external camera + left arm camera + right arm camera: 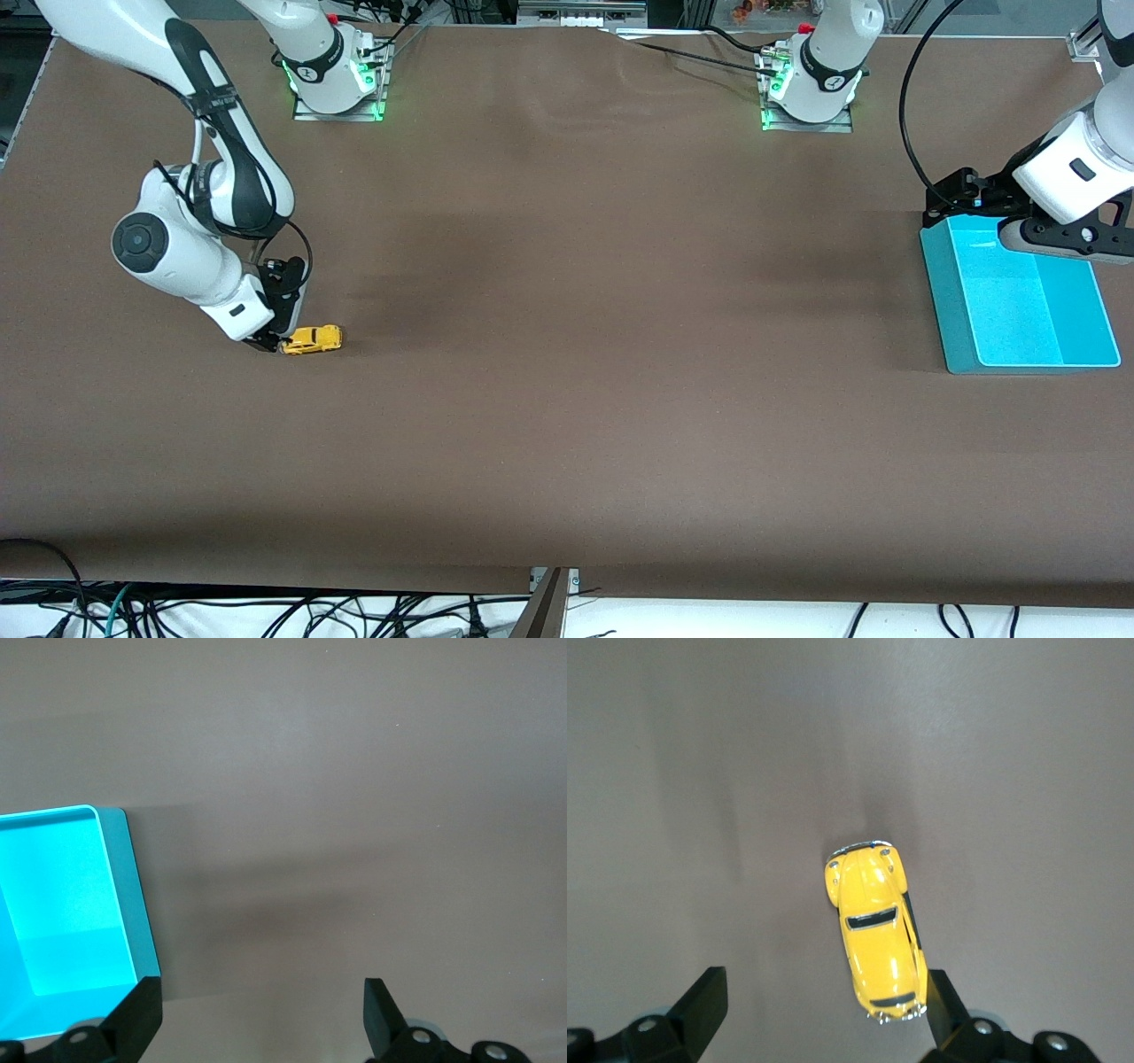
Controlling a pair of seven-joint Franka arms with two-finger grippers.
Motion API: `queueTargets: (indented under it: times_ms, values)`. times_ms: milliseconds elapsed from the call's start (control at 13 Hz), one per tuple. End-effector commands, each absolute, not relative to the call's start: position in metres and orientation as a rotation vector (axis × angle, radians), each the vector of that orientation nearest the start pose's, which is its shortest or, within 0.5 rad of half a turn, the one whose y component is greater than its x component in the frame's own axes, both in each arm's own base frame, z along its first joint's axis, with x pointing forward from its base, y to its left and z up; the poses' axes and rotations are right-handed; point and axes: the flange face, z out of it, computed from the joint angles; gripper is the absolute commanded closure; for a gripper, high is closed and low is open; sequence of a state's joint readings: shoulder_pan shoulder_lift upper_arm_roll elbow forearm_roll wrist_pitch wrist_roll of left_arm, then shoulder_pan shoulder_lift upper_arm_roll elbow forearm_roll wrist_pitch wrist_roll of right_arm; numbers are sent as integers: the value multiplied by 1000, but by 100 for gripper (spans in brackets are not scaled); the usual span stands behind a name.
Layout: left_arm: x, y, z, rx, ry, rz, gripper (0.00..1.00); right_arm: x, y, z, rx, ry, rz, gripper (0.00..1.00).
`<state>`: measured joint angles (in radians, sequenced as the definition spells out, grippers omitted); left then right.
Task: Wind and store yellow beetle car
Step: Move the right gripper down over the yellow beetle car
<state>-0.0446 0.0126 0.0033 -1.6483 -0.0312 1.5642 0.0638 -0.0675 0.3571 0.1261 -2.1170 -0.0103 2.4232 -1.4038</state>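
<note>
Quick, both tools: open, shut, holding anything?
Left tool: open, empty, over the turquoise bin's edge.
Right tool: open, low at the yellow beetle car, not gripping it.

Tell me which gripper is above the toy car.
The right gripper, open, with the yellow beetle car below its fingers on the table; the left gripper waits, open, beside the turquoise bin.

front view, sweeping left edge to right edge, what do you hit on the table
right gripper open, above the table → yellow beetle car beside it → long bare stretch of brown table → turquoise bin, left gripper open over its edge
</note>
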Motion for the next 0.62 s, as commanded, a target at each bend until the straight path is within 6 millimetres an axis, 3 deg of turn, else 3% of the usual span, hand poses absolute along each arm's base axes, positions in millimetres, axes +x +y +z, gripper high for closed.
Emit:
queueTargets:
  times_ms: [0,538]
  values:
    - [555,-25,586,-3140,161,164,0,574,28,225,-2244,-2133,-18,1]
    - [554,-24,585,-3140,161,176,0,582,20,199,-2225,-2186,-78,3]
